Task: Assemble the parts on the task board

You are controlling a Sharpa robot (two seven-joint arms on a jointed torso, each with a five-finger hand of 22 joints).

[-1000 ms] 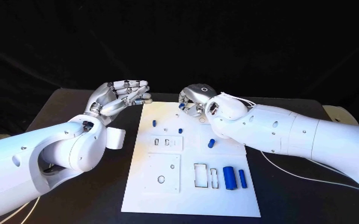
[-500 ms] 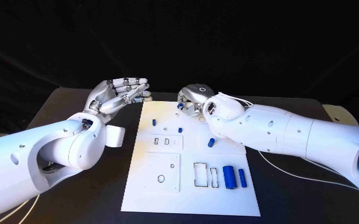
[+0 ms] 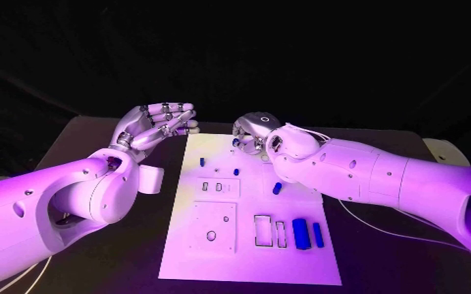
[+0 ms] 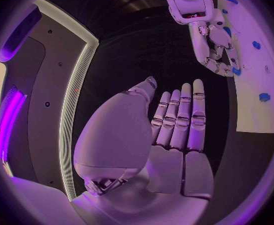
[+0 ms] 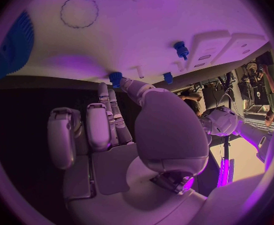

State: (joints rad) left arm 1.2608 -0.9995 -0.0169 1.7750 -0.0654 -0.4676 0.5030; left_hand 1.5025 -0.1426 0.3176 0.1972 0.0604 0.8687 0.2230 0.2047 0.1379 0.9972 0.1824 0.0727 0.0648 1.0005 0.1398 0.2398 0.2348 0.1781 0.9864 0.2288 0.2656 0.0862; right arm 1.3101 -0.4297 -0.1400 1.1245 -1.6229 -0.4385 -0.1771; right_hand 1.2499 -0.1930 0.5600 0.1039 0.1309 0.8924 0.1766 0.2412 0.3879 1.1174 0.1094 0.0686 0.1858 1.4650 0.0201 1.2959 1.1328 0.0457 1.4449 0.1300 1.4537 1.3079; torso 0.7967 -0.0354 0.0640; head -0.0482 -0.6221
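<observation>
The right hand [image 3: 257, 131] is down at the far end of the task board [image 3: 250, 239], and its fingers [image 5: 114, 102] pinch a small blue part [image 5: 115, 78] at their very tips, right against the board's edge; I judge it is held so lightly because it has to be steered into a seat there. Just beyond those fingertips, two more small blue pegs [image 5: 181, 49] stand in the board, and a large ribbed blue piece [image 5: 11, 47] lies well off to the side of the hand. The left hand [image 3: 155, 125] hangs on edge beside the board's far corner, fingers [image 4: 181, 115] straight, close together and holding nothing, probably kept clear so the other hand can work. Nearer the robot, well away from both hands, two blue cylinders [image 3: 307, 233] lie by the rectangular slots. The worktop [image 3: 118, 260] is flat and black, the white board lying squarely on it, and the room behind is dark.
</observation>
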